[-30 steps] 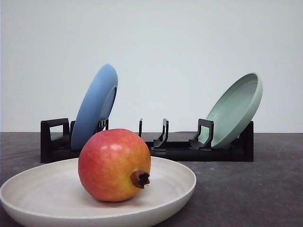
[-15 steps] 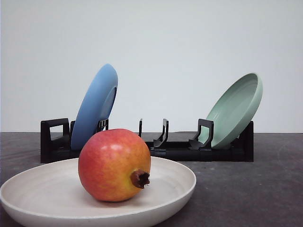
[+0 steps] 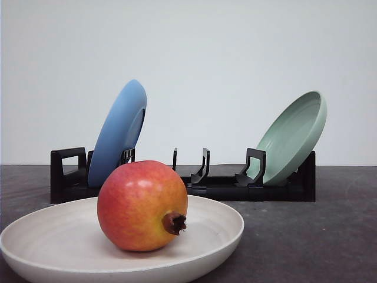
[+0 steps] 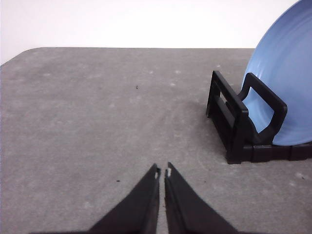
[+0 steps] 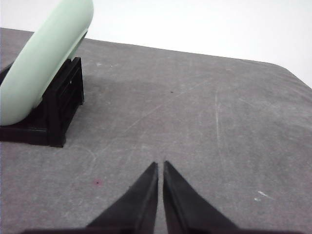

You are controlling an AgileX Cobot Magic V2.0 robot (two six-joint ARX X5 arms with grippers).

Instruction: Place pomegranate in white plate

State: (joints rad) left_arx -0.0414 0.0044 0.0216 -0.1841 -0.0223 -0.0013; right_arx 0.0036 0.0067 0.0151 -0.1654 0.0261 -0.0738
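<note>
- The pomegranate sits in the white plate at the near left, crown toward the near right — resting on its rounder side, so it looks settled.
- Behind it, the black rack props the blue plate and green plate on edge.
- Left gripper and right gripper hang over bare worktop, tips almost together, holding nothing — task judged complete.

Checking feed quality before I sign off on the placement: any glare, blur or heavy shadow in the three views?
Front view: even, soft light; the pomegranate shows a mild sheen, sharp in the white plate, whose near rim is cropped. Left wrist view: clear, the blue plate slightly overexposed, the left gripper in silhouette. Right wrist view: clear, faint shadow beside the rack, the right gripper dark.
</note>
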